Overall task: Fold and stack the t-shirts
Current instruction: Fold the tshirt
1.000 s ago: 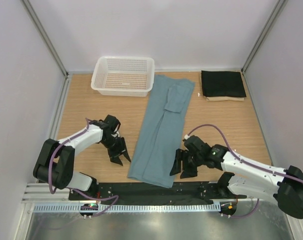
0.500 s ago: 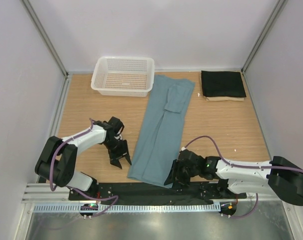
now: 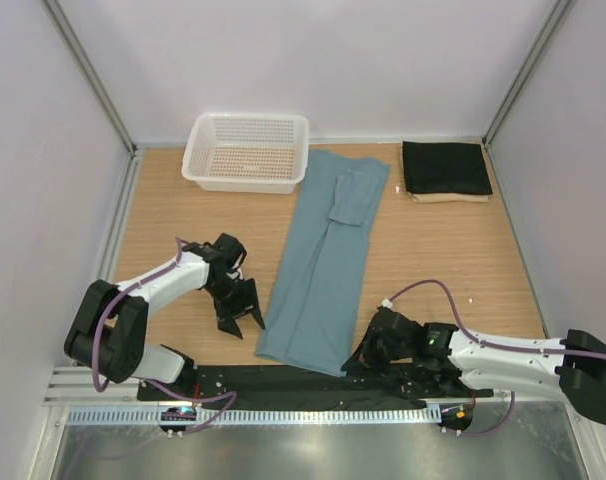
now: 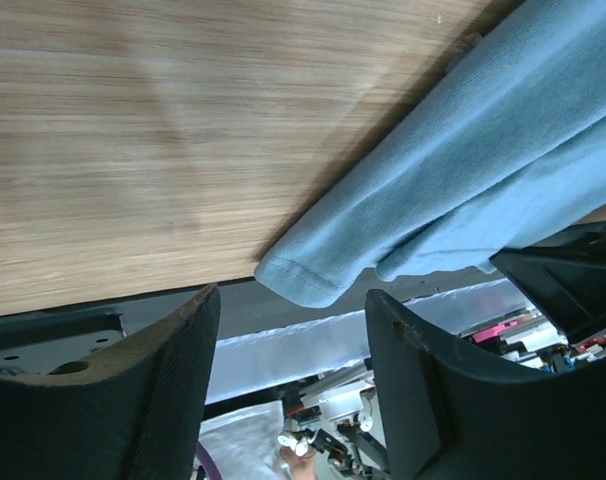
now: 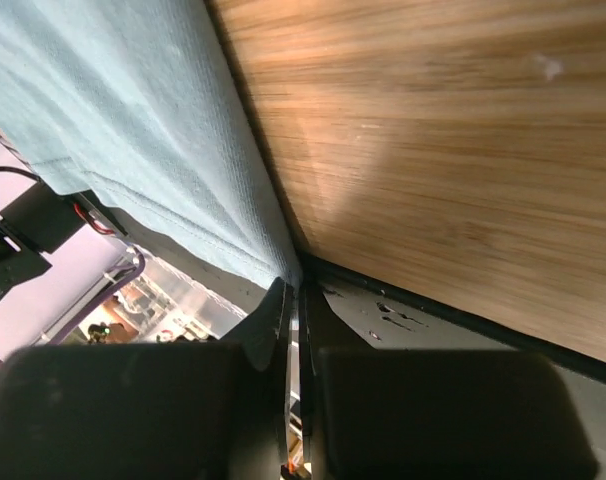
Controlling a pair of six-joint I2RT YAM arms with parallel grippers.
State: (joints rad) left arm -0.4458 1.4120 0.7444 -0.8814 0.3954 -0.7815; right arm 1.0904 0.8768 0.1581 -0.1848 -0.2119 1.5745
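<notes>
The teal-blue t-shirt (image 3: pixel 328 255) lies folded into a long strip down the middle of the table, a sleeve folded on top near its far end. My right gripper (image 3: pixel 355 362) is shut at the shirt's near right corner; in the right wrist view its tips (image 5: pixel 295 290) meet on the hem of the cloth (image 5: pixel 133 130). Just left of the near left corner stands my left gripper (image 3: pixel 241 322), open, and that corner (image 4: pixel 303 285) shows between its fingers (image 4: pixel 173 350), untouched. A folded black t-shirt (image 3: pixel 443 167) rests on a cream-beige one (image 3: pixel 448 198) at the back right.
A white mesh basket (image 3: pixel 243 180) stands at the back left, close to the teal shirt's far end. A black strip and metal rail (image 3: pixel 283 385) run along the table's near edge under both grippers. Walls close in the left, right and back.
My right gripper dropped toward the near edge, moved onto the shirt's near right corner and shut there. My left gripper opened a little wider and edged toward the near left corner.
</notes>
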